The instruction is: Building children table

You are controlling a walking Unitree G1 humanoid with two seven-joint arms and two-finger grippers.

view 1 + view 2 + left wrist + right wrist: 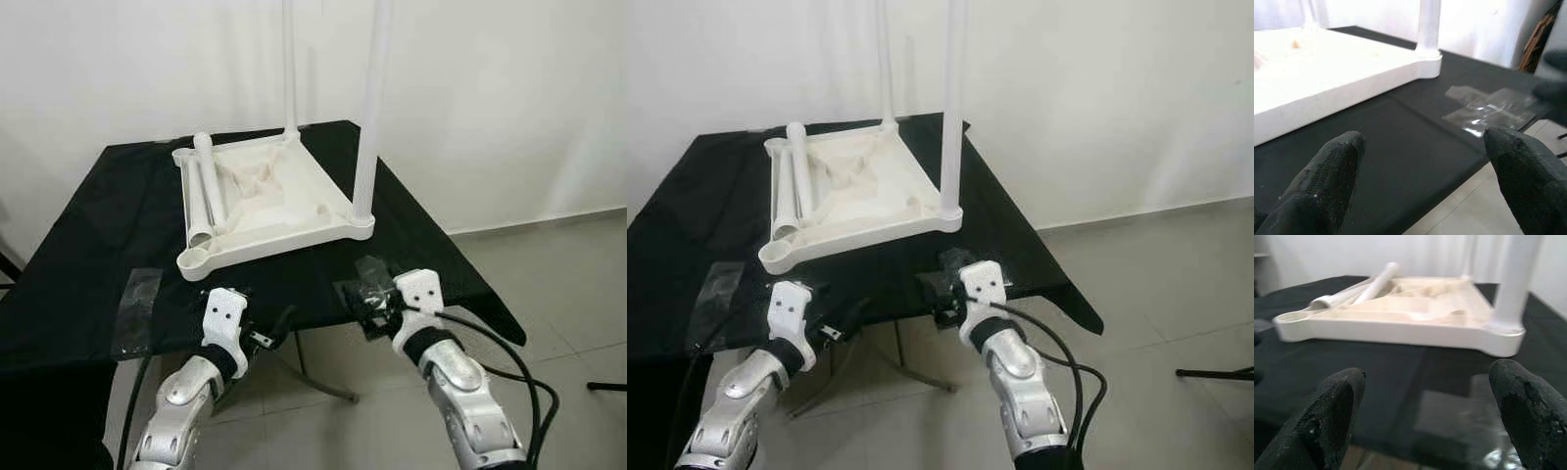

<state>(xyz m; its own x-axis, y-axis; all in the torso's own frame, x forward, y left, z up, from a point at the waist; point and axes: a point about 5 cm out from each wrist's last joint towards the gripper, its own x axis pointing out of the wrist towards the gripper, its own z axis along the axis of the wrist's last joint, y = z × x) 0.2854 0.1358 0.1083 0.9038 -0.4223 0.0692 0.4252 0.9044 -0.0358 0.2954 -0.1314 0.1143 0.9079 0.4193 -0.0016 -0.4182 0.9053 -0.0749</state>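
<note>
Left gripper [1415, 161] at near table edge, fingers wide apart, empty. One tape patch [137, 308] on black cloth [88, 264] beside it. One white tabletop [265, 201] upside down mid-cloth: two loose legs [203, 191] lying inside at left, two legs [370, 108] standing upright in right corners. Second tape patch [1488, 110] by right gripper [1425, 406], spread wide, holding nothing.

1. The tabletop [284, 211], centre of the frame, is plain white, as are its upright legs [370, 117].
2. The bench [88, 255] cloth is solid black.
3. Tool fingers [1327, 186] are black.
4. The floor [578, 284], lower right, is pale grey.
</note>
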